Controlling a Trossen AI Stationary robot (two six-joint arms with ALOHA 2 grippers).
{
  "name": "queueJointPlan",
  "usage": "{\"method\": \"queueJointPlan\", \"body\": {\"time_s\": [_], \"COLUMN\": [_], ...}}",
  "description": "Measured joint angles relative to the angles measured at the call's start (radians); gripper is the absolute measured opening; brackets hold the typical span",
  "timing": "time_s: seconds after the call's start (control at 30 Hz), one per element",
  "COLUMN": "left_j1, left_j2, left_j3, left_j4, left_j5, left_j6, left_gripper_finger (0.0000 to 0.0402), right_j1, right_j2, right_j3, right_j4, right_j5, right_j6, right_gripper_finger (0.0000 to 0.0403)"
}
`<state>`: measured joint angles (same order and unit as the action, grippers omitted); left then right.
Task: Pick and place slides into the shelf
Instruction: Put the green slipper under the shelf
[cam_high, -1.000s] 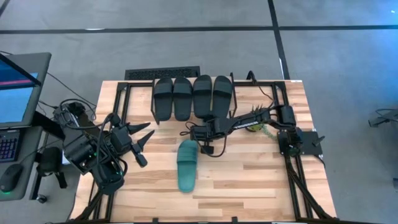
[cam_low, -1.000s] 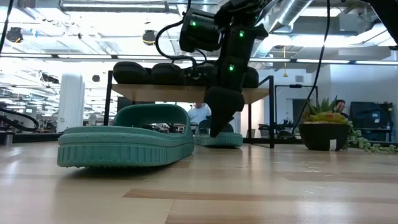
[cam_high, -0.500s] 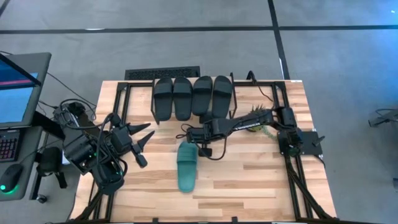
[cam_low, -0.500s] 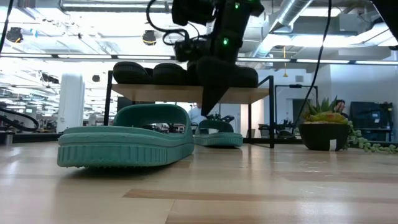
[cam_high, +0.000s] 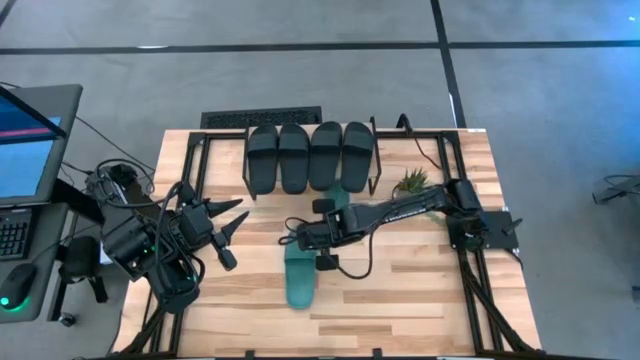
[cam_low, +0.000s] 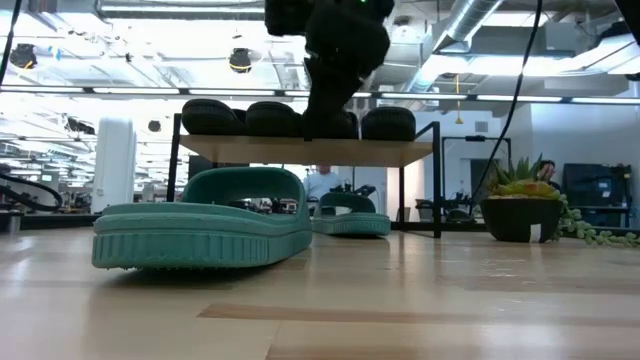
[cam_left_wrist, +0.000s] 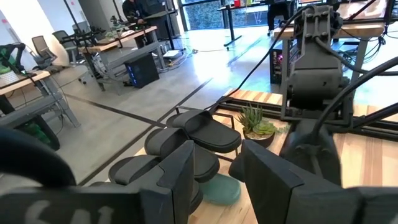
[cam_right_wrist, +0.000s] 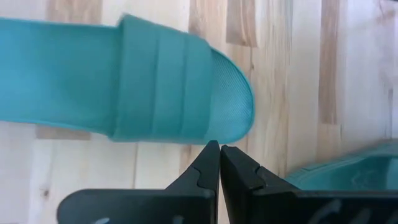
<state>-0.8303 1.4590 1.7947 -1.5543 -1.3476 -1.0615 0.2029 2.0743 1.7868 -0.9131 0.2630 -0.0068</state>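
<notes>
Four black slides (cam_high: 310, 155) lie side by side on top of the shelf (cam_low: 410, 152). One teal slide (cam_high: 338, 192) rests on its sole on the tabletop under the shelf, also seen in the low view (cam_low: 350, 222). The other teal slide (cam_high: 298, 280) lies flat on the table nearer the near edge, strap end toward the shelf. My right gripper (cam_right_wrist: 219, 155) is shut and hovers above that slide's strap end (cam_right_wrist: 230, 106), well off the table (cam_low: 320, 125). My left gripper (cam_high: 235, 215) waits open at the table's left.
A small potted plant (cam_high: 410, 183) stands to the right of the shelf, beside the right arm's base. A monitor and keyboard sit beyond the table's left edge. Bare wooden tabletop (cam_high: 400, 290) stretches along the near side.
My right gripper has drawn back from the teal slide under the shelf, risen, and moved toward the table's near-left until it is over the strap end of the other teal slide. Both teal slides have stayed where they were.
</notes>
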Motion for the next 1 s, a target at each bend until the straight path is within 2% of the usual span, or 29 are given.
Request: {"method": "queueJointPlan", "body": {"time_s": [0.17,0.4,0.57,0.73,1.0], "left_j1": [0.0,0.0,0.0,0.0,0.0], "left_j2": [0.0,0.0,0.0,0.0,0.0], "left_j3": [0.0,0.0,0.0,0.0,0.0], "left_j4": [0.0,-0.001,0.0,0.0,0.0], "left_j5": [0.0,0.0,0.0,0.0,0.001], "left_j6": [0.0,0.001,0.002,0.003,0.003], "left_gripper_finger": [0.0122,0.0122,0.0122,0.0122,0.0122], "right_j1": [0.02,0.021,0.043,0.08,0.121], "right_j2": [0.0,0.0,-0.001,-0.001,-0.001], "right_j3": [0.031,0.081,0.115,0.141,0.142], "right_j4": [-0.019,-0.098,-0.121,-0.121,-0.123], "right_j5": [0.001,0.003,0.003,0.001,0.004], "right_j6": [0.014,0.083,0.086,0.088,0.14], "right_gripper_finger": [0.002,0.0086,0.0116,0.0129,0.0125]}}
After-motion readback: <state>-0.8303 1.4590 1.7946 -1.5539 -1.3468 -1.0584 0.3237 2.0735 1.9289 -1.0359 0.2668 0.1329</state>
